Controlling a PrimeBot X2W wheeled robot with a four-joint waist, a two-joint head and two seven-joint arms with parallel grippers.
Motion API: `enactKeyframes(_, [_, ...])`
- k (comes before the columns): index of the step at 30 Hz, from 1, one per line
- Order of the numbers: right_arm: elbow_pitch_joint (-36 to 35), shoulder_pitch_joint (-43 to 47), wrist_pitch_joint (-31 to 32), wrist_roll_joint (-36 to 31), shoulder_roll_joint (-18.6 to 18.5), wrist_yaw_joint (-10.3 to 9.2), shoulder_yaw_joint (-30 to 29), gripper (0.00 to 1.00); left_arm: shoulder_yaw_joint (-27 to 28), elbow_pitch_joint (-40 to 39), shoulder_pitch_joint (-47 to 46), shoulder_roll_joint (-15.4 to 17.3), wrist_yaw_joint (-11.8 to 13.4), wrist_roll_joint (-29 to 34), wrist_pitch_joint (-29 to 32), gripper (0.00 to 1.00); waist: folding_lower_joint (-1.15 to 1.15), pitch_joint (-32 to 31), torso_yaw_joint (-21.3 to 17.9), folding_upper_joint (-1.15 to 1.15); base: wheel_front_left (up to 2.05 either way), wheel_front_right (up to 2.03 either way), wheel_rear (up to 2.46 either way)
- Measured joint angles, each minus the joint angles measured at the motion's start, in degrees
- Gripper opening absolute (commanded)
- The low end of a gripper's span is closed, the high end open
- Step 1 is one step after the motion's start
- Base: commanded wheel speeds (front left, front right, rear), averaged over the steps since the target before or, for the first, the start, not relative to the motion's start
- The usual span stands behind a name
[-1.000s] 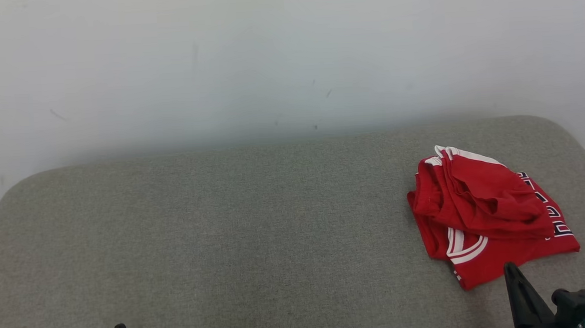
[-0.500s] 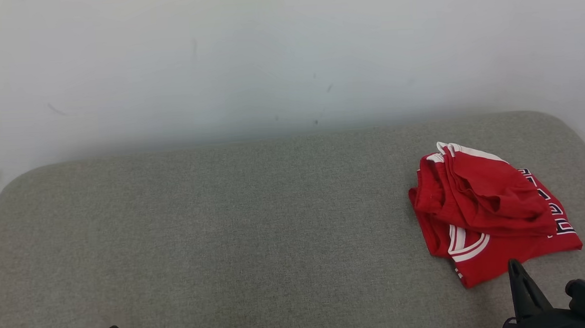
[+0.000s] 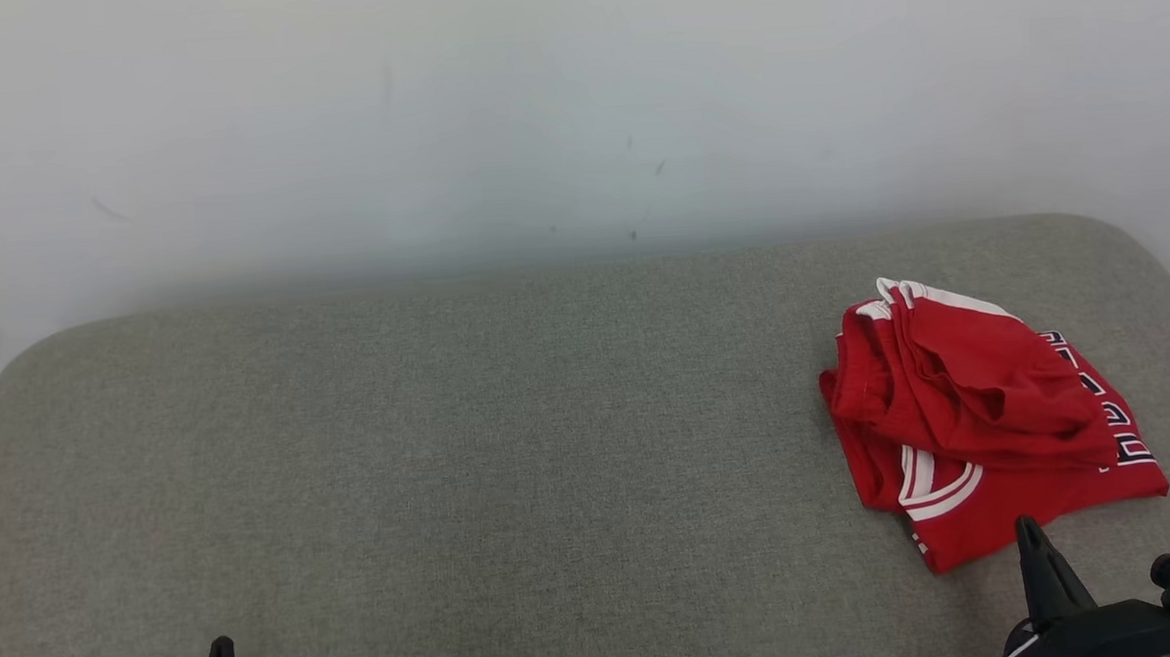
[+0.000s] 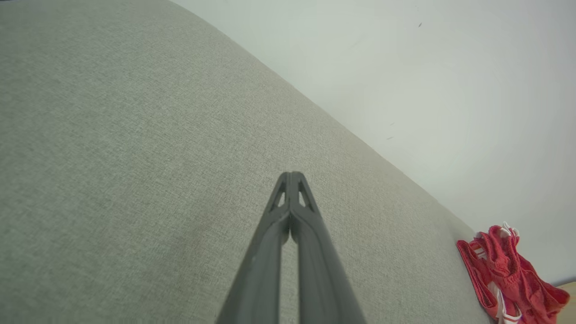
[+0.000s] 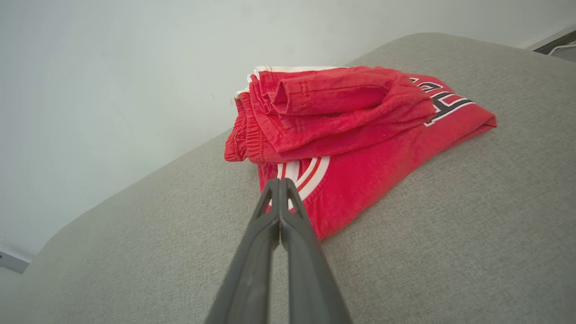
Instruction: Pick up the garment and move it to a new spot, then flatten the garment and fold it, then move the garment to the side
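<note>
"One garment on the cushion, is that the whole count?"

"No, two: red shorts on top of a red jersey with white trim and black-and-white lettering [image 3: 985, 418]. They lie bunched in loose folds on the right side of the grey woven cushion top [image 3: 511, 452], towards the far edge, where the pale wall [image 3: 533, 101] rises behind them."

"And the pincers?"

"Two. The left gripper [image 4: 291, 175] is at the near left, well apart from the garments, with bare grey weave under it. Its two dark fingers are pressed together along their length and clenched on nothing."

"The right one?"

"The right gripper [image 5: 279, 182] is at the near right, its fingers likewise clamped tight and empty. The tip points at the jersey's near hem, just beside the curved white stripes. It does not touch the cloth."

"Are the garments flat?"

"No. The upper layers are rumpled over a flatter layer beneath."
</note>
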Motion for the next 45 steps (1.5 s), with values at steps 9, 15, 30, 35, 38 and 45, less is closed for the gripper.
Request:
enactKeyframes(9, [0.3,-1.2,2.1,7.3,1.2,1.49,-1.6,0.0,1.9,0.8,-1.2,-1.0,-1.5,-7.0,2.0,0.0,0.0,0.5,0.1,0.0,0.0,0.0,0.0])
enactKeyframes(15, [0.6,-1.6,3.1,11.6,2.0,2.27,-2.6,0.0,3.2,1.2,-1.5,-1.8,-2.4,-11.4,3.0,0.0,0.0,0.8,0.1,0.0,0.0,0.0,0.0])
enactKeyframes(30, [1.0,-3.6,6.2,22.3,3.7,4.49,-4.9,0.0,5.9,1.8,-3.6,-3.4,-4.5,-22.0,6.1,0.0,0.0,1.6,0.2,-0.01,0.0,0.0,0.0])
enactKeyframes(35, [1.4,-3.7,7.2,26.0,4.4,5.09,-5.6,0.0,7.0,2.4,-4.4,-4.1,-5.1,-25.5,7.1,0.0,0.0,1.9,0.2,-0.01,0.0,0.0,0.0])
enactKeyframes(38, [1.8,-4.3,7.7,28.3,4.8,5.49,-6.2,0.0,7.5,2.5,-4.7,-4.4,-5.5,-27.2,7.6,0.0,0.0,2.1,0.2,-0.01,0.0,0.0,0.0])
enactKeyframes(45, [2.0,-4.8,9.3,33.2,5.6,6.57,-7.2,0.0,8.9,3.0,-5.7,-4.9,-6.6,-32.4,8.9,0.0,0.0,2.4,0.2,-0.01,0.0,0.0,0.0])
